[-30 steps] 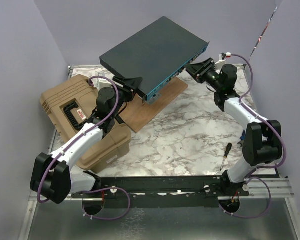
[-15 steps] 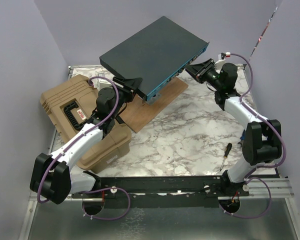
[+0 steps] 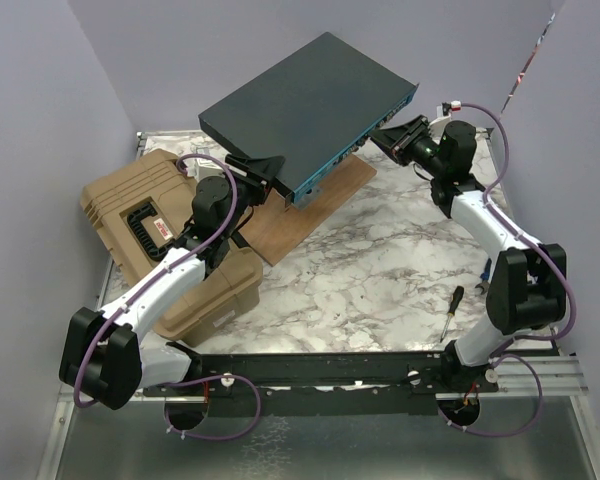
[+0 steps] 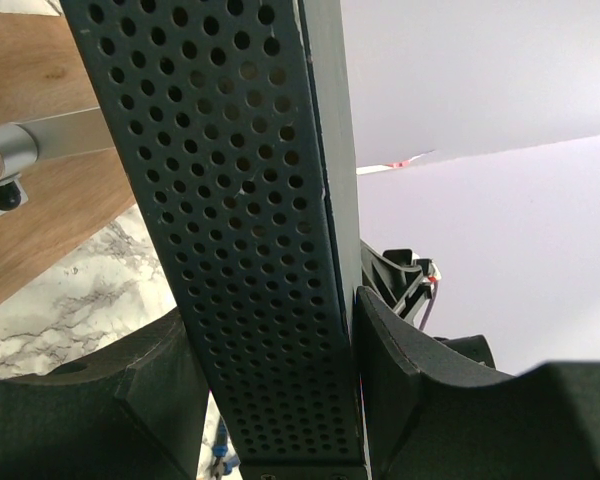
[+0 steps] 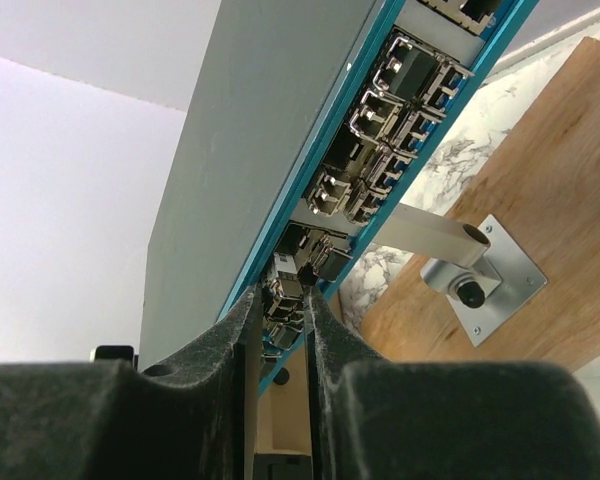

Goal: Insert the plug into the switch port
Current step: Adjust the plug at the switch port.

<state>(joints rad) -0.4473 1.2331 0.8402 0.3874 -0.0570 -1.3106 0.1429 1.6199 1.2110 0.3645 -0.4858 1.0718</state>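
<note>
**Plug at the port row, seating not confirmed**

Location: the switch (image 3: 300, 105) sits raised on a metal post (image 5: 420, 235) above a wooden board (image 3: 290, 225), at the far middle of the tabletop (image 3: 380, 270). A tan case (image 3: 130, 200) lies at the left edge and a screwdriver (image 3: 451, 312) near the right edge.

Orientation: the switch's long axis runs from the centre of the tabletop toward its far right corner. Its teal front face (image 3: 365, 140) looks toward the near right, at the right arm. The ports (image 5: 400, 90) run along that face in 2 stacked rows.

Left gripper (image 3: 263, 168): the jaws are closed on the switch's perforated end wall, 1 on each broad face, bracing the box.

Right gripper (image 3: 380, 135): it is hard against the front face, with the jaws narrow. A small dark body, judged to be the plug (image 5: 288, 283), sits at their tips against the port row. Whether they pinch it or merely flank it cannot be told. Its heading is too small to read, though it seems to run straight into the face.

Step in hand: judged to be the insertion itself, at or just short of seating.

Next move: the right gripper draws back from the front face, with the left arm holding firm.
</note>
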